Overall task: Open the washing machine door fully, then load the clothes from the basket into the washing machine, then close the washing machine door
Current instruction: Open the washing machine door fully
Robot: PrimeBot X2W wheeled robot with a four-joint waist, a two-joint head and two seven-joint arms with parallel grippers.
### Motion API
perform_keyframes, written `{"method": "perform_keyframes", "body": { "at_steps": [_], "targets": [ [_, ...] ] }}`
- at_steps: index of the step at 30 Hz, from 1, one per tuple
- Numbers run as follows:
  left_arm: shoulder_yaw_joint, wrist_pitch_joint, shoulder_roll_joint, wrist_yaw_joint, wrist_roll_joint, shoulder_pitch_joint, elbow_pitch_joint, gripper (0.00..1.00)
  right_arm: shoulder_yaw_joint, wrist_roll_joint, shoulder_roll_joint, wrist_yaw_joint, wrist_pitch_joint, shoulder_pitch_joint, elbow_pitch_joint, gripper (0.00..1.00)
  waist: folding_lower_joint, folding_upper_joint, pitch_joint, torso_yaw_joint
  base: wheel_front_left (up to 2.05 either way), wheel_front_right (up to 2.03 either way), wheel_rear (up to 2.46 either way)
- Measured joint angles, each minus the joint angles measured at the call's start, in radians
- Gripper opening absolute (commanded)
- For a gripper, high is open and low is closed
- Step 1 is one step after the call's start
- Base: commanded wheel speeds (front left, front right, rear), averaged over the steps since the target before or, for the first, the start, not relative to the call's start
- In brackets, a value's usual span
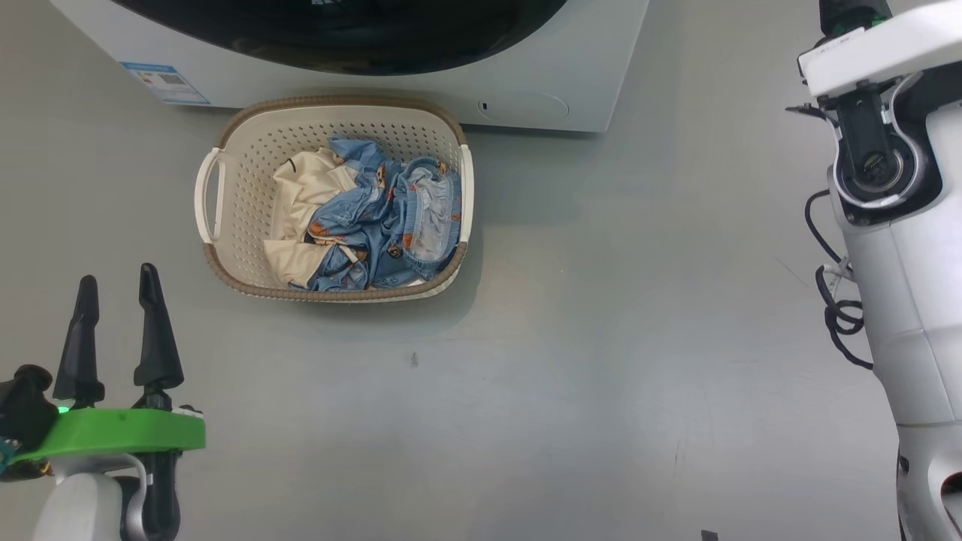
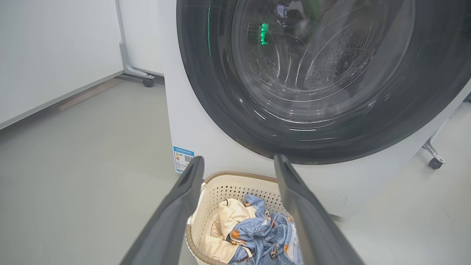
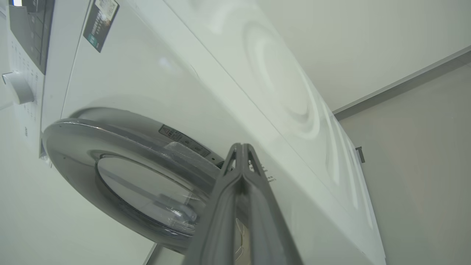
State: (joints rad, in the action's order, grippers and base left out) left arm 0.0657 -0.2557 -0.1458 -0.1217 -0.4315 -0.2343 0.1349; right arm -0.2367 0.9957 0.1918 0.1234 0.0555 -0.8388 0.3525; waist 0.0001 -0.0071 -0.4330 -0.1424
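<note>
Early stage: washing machine door (image 2: 312,121) looks shut, not yet opened. Right gripper (image 3: 241,147) pressed together, empty, by door rim. Left gripper (image 1: 118,273) spread, idle. Clothes (image 1: 368,218) all in basket (image 1: 331,105), floor just before washing machine (image 1: 571,68). Loading, closing left.

The grey floor (image 1: 601,338) carries the basket (image 1: 225,248) just before the washing machine (image 1: 586,75)

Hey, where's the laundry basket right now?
In the head view, the basket sits on the floor directly in front of the washing machine, left of centre, with the clothes inside, ahead of the left gripper.
</note>
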Motion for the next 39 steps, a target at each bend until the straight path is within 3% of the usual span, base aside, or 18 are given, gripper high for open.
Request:
{"method": "perform_keyframes", "body": {
  "at_steps": [5,13,25,39],
  "targets": [
    [0.006,0.000,0.015,0.000,0.000,-0.013,0.000,1.00,0.035,0.125,-0.004,0.000,-0.085,-0.064,0.029,0.00,0.0000,0.0000,-0.028,-0.023,0.00,0.00,0.00],
    [0.002,0.000,0.027,0.000,0.000,-0.038,-0.027,1.00,0.043,0.202,0.028,0.000,-0.208,-0.166,0.063,0.00,-0.0001,0.0000,-0.066,-0.056,0.00,0.00,0.00],
    [0.004,0.000,0.056,0.000,0.000,-0.072,-0.035,1.00,0.064,0.358,0.016,0.000,-0.383,-0.291,0.126,0.00,-0.0001,0.0000,-0.134,-0.117,0.00,0.00,0.00],
    [0.003,0.000,0.077,0.000,0.000,-0.090,-0.033,1.00,0.036,0.378,0.027,0.000,-0.493,-0.407,0.172,0.00,0.0000,0.0000,-0.176,-0.179,0.00,0.00,0.00]
  ]
}}
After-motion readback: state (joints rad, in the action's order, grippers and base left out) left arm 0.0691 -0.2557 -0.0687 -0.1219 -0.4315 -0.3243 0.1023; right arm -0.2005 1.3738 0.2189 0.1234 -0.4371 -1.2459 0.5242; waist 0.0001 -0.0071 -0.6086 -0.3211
